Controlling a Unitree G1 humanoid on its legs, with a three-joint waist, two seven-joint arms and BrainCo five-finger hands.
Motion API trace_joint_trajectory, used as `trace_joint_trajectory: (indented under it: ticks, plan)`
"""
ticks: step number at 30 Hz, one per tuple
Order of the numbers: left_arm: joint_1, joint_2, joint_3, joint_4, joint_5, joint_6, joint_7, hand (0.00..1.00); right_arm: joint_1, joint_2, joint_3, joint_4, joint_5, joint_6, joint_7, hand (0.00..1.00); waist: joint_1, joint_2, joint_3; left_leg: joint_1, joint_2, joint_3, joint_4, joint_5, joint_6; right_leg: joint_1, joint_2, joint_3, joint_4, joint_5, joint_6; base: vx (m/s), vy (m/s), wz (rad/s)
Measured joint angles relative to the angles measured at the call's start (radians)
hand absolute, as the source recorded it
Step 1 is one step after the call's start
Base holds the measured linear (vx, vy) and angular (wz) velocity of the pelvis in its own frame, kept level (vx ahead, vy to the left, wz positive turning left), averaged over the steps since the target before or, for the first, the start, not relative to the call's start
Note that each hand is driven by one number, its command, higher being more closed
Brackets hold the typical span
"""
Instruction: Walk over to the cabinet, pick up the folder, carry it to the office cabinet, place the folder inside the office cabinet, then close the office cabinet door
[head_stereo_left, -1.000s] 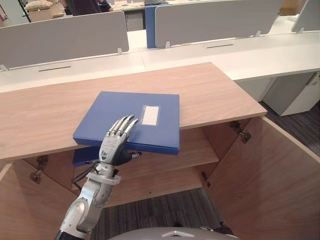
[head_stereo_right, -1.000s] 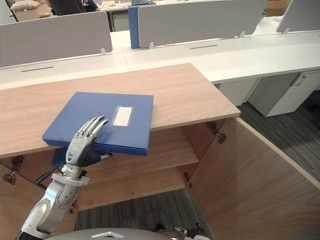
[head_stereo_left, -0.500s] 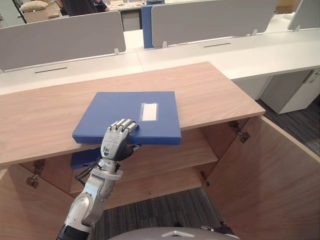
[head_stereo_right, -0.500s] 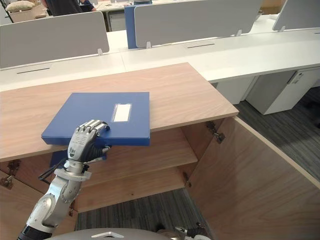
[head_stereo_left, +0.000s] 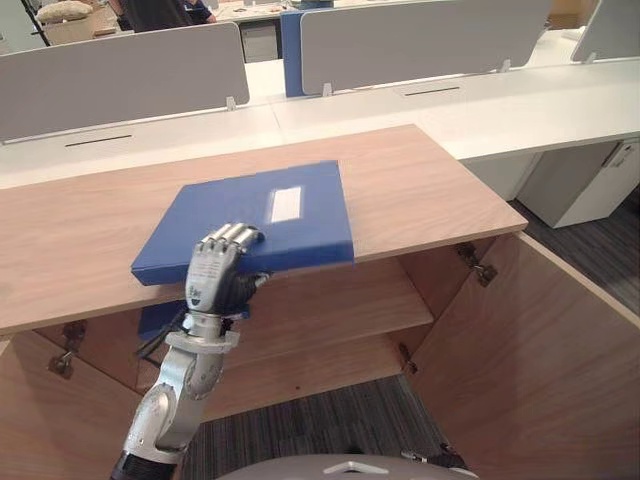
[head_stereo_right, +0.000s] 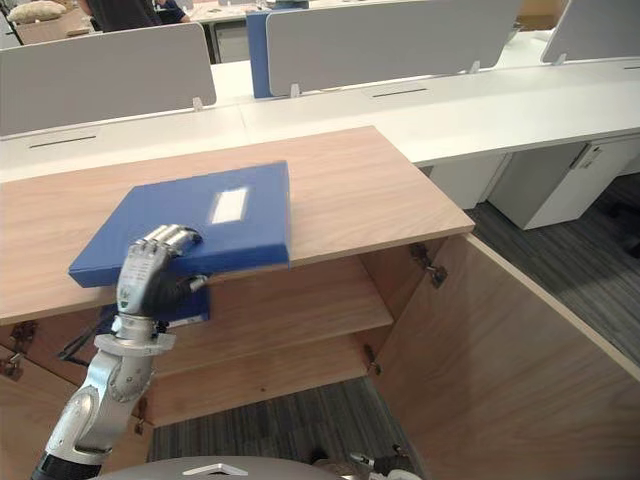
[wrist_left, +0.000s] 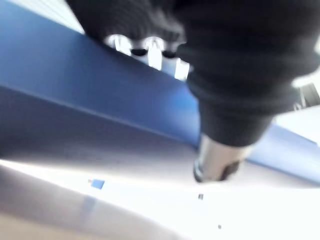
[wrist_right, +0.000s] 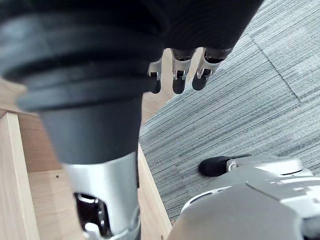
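Flat rectangular folder: plain blue; white label.
Wooden cabinet: light brown wood grain.
Long desk: white.
Upright partition screens: grey.
Carpet floor: grey, striped.

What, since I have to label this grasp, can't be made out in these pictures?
- Eye views: the folder hides how the thumb of the left robot hand sits beneath it.
- Left wrist view: blurred; the dark cover hides most fingers on the folder.
- Eye views: the blue object on the shelf is mostly hidden under the cabinet top.
- The folder's white label is too small to read.
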Motion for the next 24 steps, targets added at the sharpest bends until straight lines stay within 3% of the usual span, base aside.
trace_joint_trajectory:
  ticks: [4, 14, 24]
  plan:
    - [0.012, -0.037, 0.056, -0.067, -0.106, 0.005, 0.038, 1.00, 0.001, 0.005, 0.002, 0.002, 0.000, 0.000, -0.001, 0.00, 0.005, -0.010, -0.001, -0.002, -0.001, 0.001, 0.006, 0.000, 0.000, 0.001, 0.001, 0.002, 0.007, 0.001, -0.001, 0.00, 0.000, 0.00]
    - [0.013, -0.093, 0.119, -0.242, -0.257, 0.011, 0.128, 1.00, 0.000, 0.017, 0.035, 0.020, 0.002, -0.002, -0.006, 0.00, 0.032, -0.035, -0.006, -0.015, -0.004, -0.002, 0.024, -0.005, 0.001, 0.002, -0.002, 0.002, 0.007, 0.004, -0.005, -0.02, 0.004, 0.01]
    - [-0.013, -0.143, 0.074, -0.334, -0.485, -0.033, 0.160, 1.00, 0.000, 0.010, 0.073, 0.020, 0.007, -0.003, -0.032, 0.00, 0.045, -0.037, -0.007, -0.018, -0.004, -0.006, 0.037, -0.004, 0.001, 0.010, -0.003, -0.009, 0.007, 0.006, -0.007, -0.01, 0.006, 0.02]
